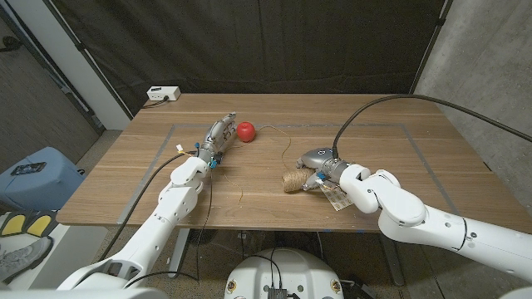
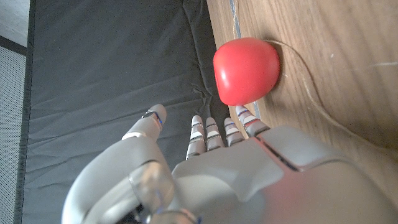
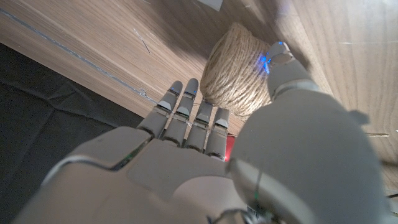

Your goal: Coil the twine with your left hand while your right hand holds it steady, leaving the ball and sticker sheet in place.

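Right hand (image 1: 317, 164) first: it is down on the spool of twine (image 1: 293, 181), near the front edge of the surface (image 1: 374, 124), a little right of the middle. In the right wrist view the thumb presses on one side of the wound spool (image 3: 239, 71) and the fingers (image 3: 186, 112) reach along the other side, so this hand is grasping the spool. Just beside the wrist, toward the front edge, lies the sticker sheet (image 1: 339, 199), partly under the arm.

From the spool a loose strand of twine (image 1: 283, 145) runs up across the surface toward the back, curving over to the red ball (image 1: 246, 130). A short piece of strand (image 1: 240, 197) also lies toward the front edge, left of the spool.

Now the left hand (image 1: 220, 133): it sits left of the middle, toward the back half of the surface, fingers stretched out and pointing at the ball. In the left wrist view the fingers (image 2: 211, 134) are straight and apart, the fingertips just beside the ball (image 2: 245, 70), nothing gripped, so this hand is released. The thin strand (image 2: 311, 93) loops around the far side of the ball there, touching or nearly touching it; I cannot tell which.

On the back left corner of the surface sits a small white box (image 1: 163, 94) with a cable. Dark curtain (image 1: 249, 41) hangs behind.
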You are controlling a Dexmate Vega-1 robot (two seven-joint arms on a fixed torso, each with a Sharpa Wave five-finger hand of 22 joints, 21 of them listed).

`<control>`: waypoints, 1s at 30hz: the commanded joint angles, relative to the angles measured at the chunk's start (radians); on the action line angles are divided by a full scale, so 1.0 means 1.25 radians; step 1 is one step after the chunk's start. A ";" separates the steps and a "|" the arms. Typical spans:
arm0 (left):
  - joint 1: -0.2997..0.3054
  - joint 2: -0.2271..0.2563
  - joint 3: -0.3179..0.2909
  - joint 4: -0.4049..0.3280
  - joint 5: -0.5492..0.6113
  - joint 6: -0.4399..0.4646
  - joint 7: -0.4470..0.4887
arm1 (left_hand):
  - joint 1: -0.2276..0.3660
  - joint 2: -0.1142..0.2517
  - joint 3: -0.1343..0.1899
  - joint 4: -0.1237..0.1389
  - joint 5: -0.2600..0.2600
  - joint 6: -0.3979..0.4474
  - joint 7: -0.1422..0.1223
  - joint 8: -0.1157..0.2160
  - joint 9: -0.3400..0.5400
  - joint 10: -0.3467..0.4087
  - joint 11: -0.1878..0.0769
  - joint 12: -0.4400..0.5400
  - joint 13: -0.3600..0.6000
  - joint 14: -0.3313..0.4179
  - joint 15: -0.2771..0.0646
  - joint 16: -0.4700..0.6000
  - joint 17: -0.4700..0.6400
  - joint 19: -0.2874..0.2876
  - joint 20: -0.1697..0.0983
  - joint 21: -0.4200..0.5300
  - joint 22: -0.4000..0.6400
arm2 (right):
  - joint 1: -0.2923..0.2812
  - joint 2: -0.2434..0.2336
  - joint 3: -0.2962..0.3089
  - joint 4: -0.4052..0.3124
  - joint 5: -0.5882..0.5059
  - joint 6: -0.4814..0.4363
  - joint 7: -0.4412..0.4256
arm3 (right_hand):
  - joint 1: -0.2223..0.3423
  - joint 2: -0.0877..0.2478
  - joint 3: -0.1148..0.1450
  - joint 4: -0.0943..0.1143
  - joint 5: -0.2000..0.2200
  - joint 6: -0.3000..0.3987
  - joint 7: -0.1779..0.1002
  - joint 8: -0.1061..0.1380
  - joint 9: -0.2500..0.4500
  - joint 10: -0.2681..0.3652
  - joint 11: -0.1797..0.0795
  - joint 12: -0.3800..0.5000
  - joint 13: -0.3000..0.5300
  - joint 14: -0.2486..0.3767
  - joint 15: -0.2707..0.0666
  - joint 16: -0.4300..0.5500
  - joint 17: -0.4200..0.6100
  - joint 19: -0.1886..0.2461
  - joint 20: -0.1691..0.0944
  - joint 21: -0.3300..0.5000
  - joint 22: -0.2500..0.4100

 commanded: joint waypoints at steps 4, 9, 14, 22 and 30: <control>0.012 -0.003 0.001 -0.016 0.004 0.004 0.015 | 0.010 -0.002 -0.001 0.002 0.004 0.008 0.000 0.004 0.002 0.005 0.000 0.005 0.003 0.005 0.004 0.004 0.002 0.004 0.000 -0.001 0.002 | -0.024 -0.027 0.027 -0.019 0.025 0.013 -0.047 | 0.009 0.015 0.001 0.004 0.002 0.035 -0.028 0.007 0.000 0.050 -0.033 0.007 -0.002 0.013 -0.099 0.004 0.005 0.006 0.001 0.002 0.003; 0.016 -0.003 0.003 -0.026 0.007 0.009 0.022 | 0.010 -0.002 -0.001 0.002 0.004 0.008 0.000 0.004 0.002 0.005 -0.001 0.005 0.003 0.005 0.003 0.004 0.002 0.004 0.001 -0.001 0.002 | -0.031 -0.037 0.036 -0.027 0.035 0.017 -0.057 | 0.012 0.015 0.000 0.004 0.002 0.041 -0.029 0.009 -0.001 0.056 -0.034 0.008 -0.003 0.015 -0.101 0.005 0.008 0.007 0.000 0.001 0.002; 0.019 -0.005 0.006 -0.033 0.010 0.011 0.028 | 0.010 -0.002 -0.001 0.002 0.005 0.008 0.000 0.004 0.002 0.004 0.000 0.005 0.003 0.005 0.004 0.004 0.002 0.004 0.001 -0.001 0.002 | -0.041 -0.048 0.049 -0.029 0.058 0.027 -0.079 | 0.012 0.016 0.000 0.006 0.002 0.043 -0.029 0.009 -0.001 0.056 -0.035 0.008 -0.004 0.016 -0.101 0.005 0.010 0.008 0.000 0.001 0.002; 0.018 -0.008 0.012 -0.041 0.016 0.015 0.036 | 0.011 -0.002 -0.001 0.003 0.005 0.009 0.000 0.004 0.002 0.005 0.000 0.005 0.003 0.005 0.004 0.004 0.002 0.004 0.000 -0.002 0.002 | -0.055 -0.067 0.072 -0.034 0.093 0.045 -0.115 | 0.014 0.017 -0.002 0.006 0.001 0.047 -0.031 0.009 -0.002 0.061 -0.039 0.008 -0.007 0.020 -0.105 0.007 0.014 0.008 -0.001 0.000 0.002; 0.014 -0.008 0.016 -0.043 0.018 0.020 0.039 | 0.012 -0.002 -0.002 0.003 0.005 0.009 0.000 0.004 0.002 0.005 0.001 0.005 0.003 0.005 0.003 0.004 0.002 0.004 0.000 -0.002 0.003 | -0.064 -0.076 0.090 -0.034 0.123 0.061 -0.150 | 0.013 0.017 -0.003 0.008 0.000 0.055 -0.031 0.011 -0.003 0.069 -0.038 0.010 -0.009 0.030 -0.106 0.009 0.017 0.011 -0.002 -0.001 0.003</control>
